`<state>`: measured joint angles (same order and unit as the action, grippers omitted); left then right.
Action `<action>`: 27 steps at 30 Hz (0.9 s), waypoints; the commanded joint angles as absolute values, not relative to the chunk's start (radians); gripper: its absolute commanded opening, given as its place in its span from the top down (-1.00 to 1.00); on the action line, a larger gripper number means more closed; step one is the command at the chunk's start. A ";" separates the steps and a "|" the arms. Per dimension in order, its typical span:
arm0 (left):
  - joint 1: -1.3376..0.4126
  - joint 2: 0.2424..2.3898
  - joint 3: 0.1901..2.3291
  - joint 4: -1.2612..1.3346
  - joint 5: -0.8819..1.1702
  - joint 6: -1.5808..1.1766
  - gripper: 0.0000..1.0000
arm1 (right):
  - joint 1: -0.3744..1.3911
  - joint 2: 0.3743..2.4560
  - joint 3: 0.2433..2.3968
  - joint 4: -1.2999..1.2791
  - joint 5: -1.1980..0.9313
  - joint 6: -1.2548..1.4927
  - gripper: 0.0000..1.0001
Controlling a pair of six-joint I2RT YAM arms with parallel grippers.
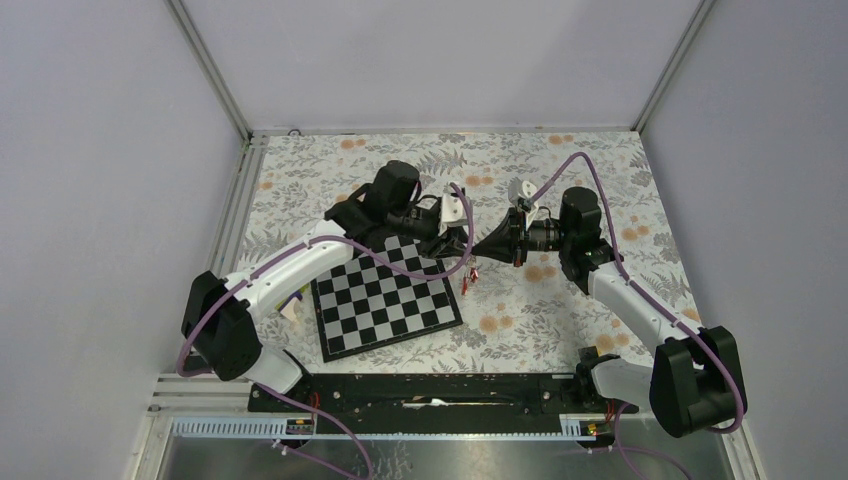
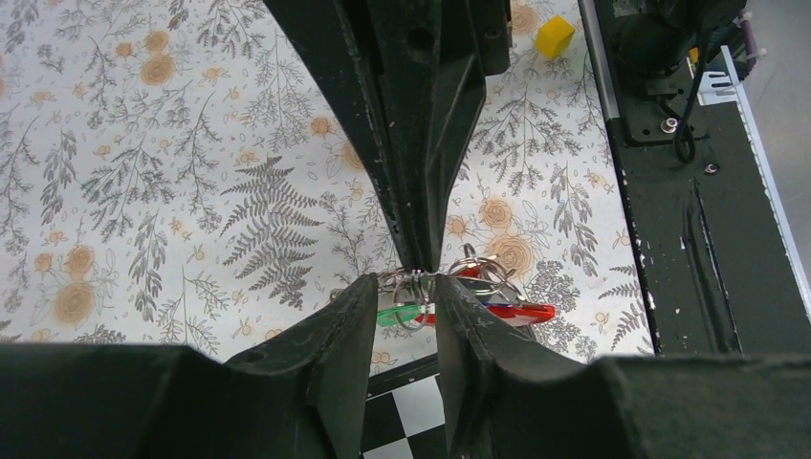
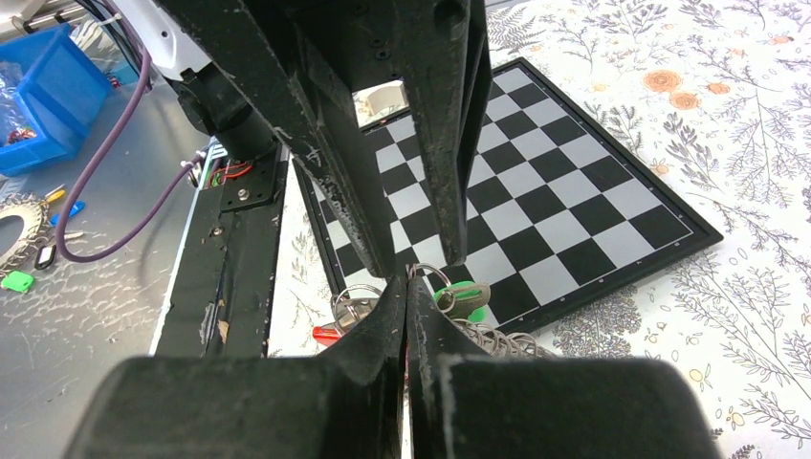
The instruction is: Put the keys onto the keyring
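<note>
The keys (image 1: 467, 282) hang as a bunch on metal rings under the two gripper tips, well above the table. In the left wrist view a green key (image 2: 394, 315) and a red-white-blue one (image 2: 521, 312) hang behind the rings. My left gripper (image 2: 406, 287) has its jaws a ring's width apart, and the rings touch both pads. My right gripper (image 3: 406, 287) is shut, with a thin silver part of the keyring between its pads. The rest of the loop is hidden. The two grippers meet tip to tip (image 1: 470, 245). A green key (image 3: 475, 314) and a red tip (image 3: 325, 335) show below.
The black-and-white chessboard (image 1: 385, 300) lies on the flowered cloth under the left arm, its corner right below the keys. A yellow cube (image 2: 554, 36) lies near the black base rail (image 1: 430, 390). A blue bin (image 3: 48, 91) stands off the table.
</note>
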<state>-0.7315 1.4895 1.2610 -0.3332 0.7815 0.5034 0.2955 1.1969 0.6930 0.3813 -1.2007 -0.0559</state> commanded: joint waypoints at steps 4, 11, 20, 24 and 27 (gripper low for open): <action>-0.722 1.490 1.248 -0.268 0.802 0.483 0.27 | 0.301 1.189 0.701 0.417 -1.243 -0.070 1.00; -0.719 1.504 1.230 -0.270 0.846 0.471 0.30 | 0.301 1.188 0.701 0.417 -1.241 -0.070 1.00; -0.719 1.517 1.224 -0.271 0.894 0.459 0.72 | 0.301 1.187 0.700 0.409 -1.236 -0.082 1.00; -0.719 1.519 1.231 -0.281 0.901 0.462 0.97 | 0.301 1.189 0.700 0.401 -1.233 -0.092 1.00; -0.718 1.520 1.250 -0.319 0.893 0.496 1.00 | 0.301 1.190 0.700 0.392 -1.228 -0.101 1.00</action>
